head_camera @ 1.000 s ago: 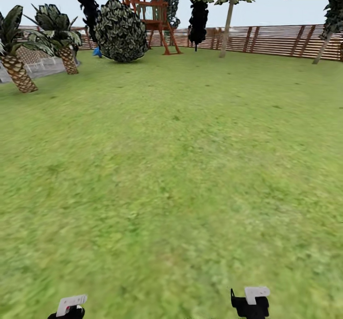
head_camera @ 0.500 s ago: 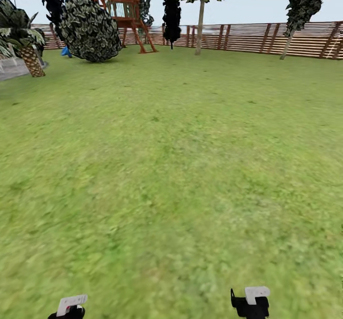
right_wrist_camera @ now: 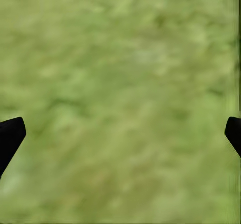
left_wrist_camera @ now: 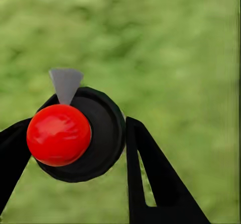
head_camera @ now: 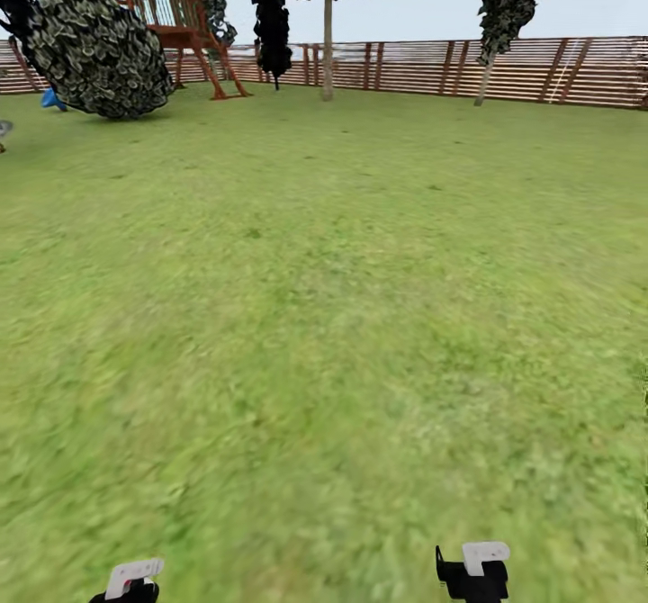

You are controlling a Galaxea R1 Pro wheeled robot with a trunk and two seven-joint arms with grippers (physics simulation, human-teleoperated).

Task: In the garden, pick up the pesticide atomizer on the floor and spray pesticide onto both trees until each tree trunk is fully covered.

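Pesticide atomizer (left_wrist_camera: 75, 136) clamped between left gripper (left_wrist_camera: 75, 148) fingers, right gripper (right_wrist_camera: 120, 133) fingers spread wide over grass lawn (head_camera: 324, 315), tree (head_camera: 328, 9) seen by fence (head_camera: 540, 67)

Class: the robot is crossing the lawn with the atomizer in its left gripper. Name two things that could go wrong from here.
1. The atomizer sits between the left gripper's fingers; jolts while driving might loosen it.
2. The tree stands far off by the fence, beside a dark cypress-like tree; the robot might steer towards the wrong trunk.
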